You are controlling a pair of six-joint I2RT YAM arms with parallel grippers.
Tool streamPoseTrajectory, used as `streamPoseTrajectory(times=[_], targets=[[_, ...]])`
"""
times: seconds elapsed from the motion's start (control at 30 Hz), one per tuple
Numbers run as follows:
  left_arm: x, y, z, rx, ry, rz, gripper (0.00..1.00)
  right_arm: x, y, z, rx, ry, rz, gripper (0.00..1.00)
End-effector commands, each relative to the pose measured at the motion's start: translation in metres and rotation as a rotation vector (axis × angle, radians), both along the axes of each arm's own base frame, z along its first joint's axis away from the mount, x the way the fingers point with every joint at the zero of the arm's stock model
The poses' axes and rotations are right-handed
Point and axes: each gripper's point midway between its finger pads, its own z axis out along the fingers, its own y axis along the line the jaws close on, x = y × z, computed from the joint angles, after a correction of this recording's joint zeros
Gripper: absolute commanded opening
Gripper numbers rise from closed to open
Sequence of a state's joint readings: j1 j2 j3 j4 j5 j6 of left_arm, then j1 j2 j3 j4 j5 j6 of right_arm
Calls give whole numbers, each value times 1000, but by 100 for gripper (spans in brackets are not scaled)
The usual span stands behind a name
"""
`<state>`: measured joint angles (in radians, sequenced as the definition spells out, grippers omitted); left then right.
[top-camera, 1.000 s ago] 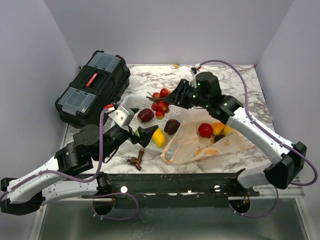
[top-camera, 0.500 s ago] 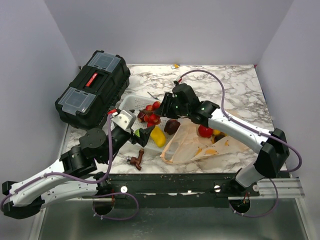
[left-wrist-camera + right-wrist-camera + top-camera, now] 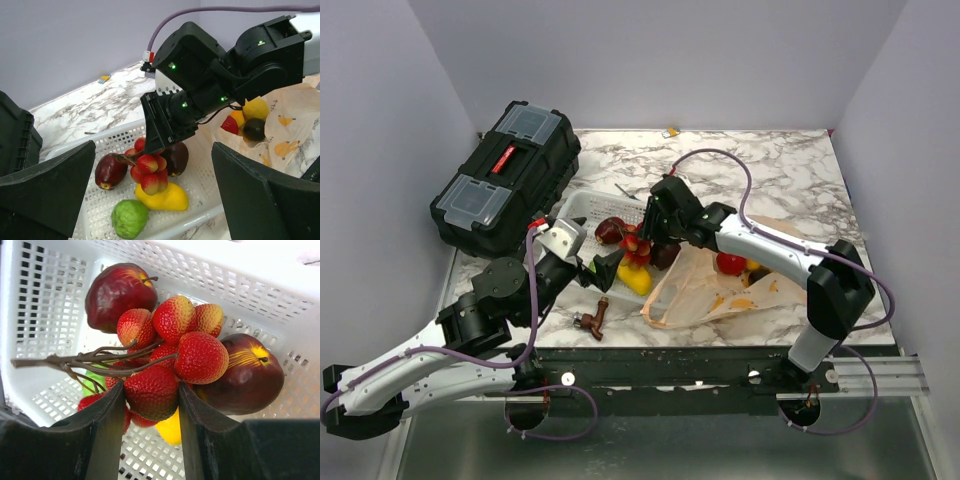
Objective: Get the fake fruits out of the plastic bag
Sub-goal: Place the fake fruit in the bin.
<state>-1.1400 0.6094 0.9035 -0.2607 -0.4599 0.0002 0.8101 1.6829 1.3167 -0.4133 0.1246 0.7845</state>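
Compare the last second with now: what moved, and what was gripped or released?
The right gripper, shut on the bunch of red fruits throughout, carried it from over the far side of the white basket toward the left arm and lower into it. Nothing was released. The left gripper stayed open at the basket's near edge, barely shifting. The plastic bag and black toolbox stayed put.

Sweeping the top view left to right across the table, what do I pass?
Black toolbox → brown tap-shaped piece → red fruit cluster held in the right claw → plastic bag.
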Motion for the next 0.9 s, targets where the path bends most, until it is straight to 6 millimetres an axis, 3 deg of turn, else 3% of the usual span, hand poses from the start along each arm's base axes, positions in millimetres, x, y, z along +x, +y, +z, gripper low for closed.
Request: streamPoseTrajectory(times=[0.0, 0.27, 0.43, 0.5, 0.67, 0.87], targets=[[0, -1, 3, -5, -7, -11, 99, 1, -1, -22, -59, 18, -3, 1], [0, -5, -1, 10, -1, -20, 99, 5, 13, -48, -98, 47, 27, 1], [0, -10, -5, 2, 24, -30, 99, 9, 18, -47, -112, 40, 31, 4], [0, -12, -6, 5, 30, -37, 99, 9, 17, -40, -114, 26, 29, 7], [-1, -20, -11, 19, 48, -60, 99, 8, 9, -15, -99, -24, 19, 41], [-1, -33, -21, 53, 76, -98, 99, 6, -5, 28, -65, -104, -12, 53]])
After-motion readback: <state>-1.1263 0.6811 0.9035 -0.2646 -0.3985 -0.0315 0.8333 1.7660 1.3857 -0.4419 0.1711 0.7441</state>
